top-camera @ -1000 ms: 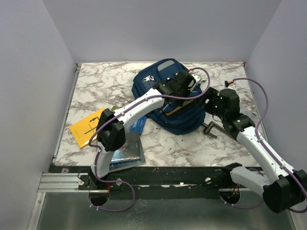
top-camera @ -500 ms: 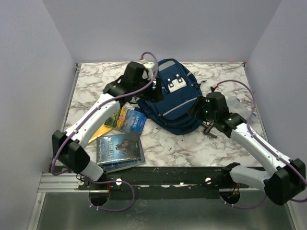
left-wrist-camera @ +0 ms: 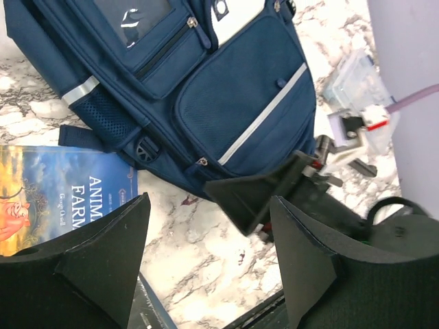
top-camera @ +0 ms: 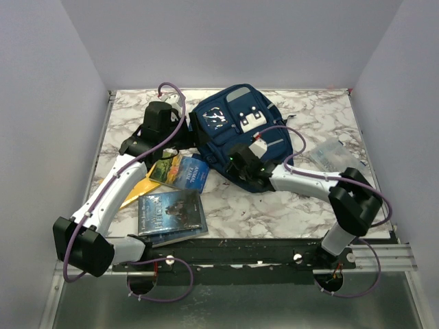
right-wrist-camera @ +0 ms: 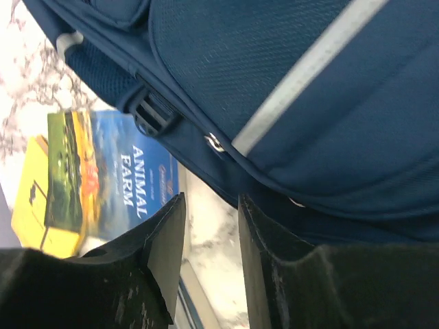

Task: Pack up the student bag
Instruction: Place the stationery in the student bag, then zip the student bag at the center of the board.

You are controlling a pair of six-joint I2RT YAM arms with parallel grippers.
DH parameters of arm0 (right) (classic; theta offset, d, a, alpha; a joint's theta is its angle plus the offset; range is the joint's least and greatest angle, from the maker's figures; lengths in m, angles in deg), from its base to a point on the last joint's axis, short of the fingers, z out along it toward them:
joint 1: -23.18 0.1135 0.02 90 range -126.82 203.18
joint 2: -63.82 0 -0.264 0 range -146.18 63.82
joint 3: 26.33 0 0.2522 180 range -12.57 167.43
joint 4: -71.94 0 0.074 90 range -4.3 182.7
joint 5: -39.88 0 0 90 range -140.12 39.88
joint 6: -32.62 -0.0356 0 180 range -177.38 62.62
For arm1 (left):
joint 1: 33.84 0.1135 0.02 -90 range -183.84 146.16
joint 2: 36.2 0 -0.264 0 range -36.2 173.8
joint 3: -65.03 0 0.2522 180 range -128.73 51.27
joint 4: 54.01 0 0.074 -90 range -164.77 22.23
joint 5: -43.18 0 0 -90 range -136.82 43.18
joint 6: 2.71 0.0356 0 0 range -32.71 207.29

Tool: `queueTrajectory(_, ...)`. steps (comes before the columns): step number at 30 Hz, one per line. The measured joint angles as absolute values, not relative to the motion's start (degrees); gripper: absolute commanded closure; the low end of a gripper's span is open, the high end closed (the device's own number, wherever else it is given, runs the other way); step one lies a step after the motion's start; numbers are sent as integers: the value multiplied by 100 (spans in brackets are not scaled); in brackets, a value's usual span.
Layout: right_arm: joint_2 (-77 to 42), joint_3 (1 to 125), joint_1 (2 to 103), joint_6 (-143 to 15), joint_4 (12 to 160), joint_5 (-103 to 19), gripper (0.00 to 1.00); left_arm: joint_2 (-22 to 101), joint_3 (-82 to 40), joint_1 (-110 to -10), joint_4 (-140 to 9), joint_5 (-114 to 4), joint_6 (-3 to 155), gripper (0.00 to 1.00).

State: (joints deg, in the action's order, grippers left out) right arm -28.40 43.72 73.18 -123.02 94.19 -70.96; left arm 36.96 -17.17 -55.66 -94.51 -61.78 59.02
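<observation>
The student bag point(top-camera: 240, 130) is a navy backpack with grey stripes, lying front-up at the back middle of the table. It fills the top of the left wrist view point(left-wrist-camera: 226, 89) and the right wrist view point(right-wrist-camera: 288, 89). My left gripper point(top-camera: 182, 142) hangs open just off the bag's left side, with only marble between its fingers point(left-wrist-camera: 209, 253). My right gripper point(top-camera: 241, 164) is low at the bag's near edge. Its jaws point(right-wrist-camera: 211, 233) stand a narrow gap apart with bare table between them, and one fingertip is against the bag's bottom seam.
An Animal Farm book point(top-camera: 186, 171) lies left of the bag, partly over a yellow book point(top-camera: 134, 192). A dark-covered book point(top-camera: 171, 211) sits near the front edge. A clear plastic case point(top-camera: 334, 156) lies to the right. Walls enclose the table on three sides.
The left gripper pulled out of the bag to its left side and opened. The right gripper swung from the bag's right side to its near edge, and its jaws narrowed.
</observation>
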Motion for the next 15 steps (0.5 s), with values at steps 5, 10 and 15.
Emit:
queueTrajectory(5, -3697, 5360, 7534, -12831, 10036, -7785, 59, 3368, -1704, -5566, -9410, -6168, 5749, 27)
queueTrajectory(10, -4125, 5928, 7606, -13046, 10742, -8248, 59, 2999, -1671, -5566, -9357, -6170, 5733, 27)
queueTrajectory(15, -4418, 6178, 7606, -13133, 11166, -8458, 59, 2850, -1658, -5566, -9307, -6183, 5729, 27)
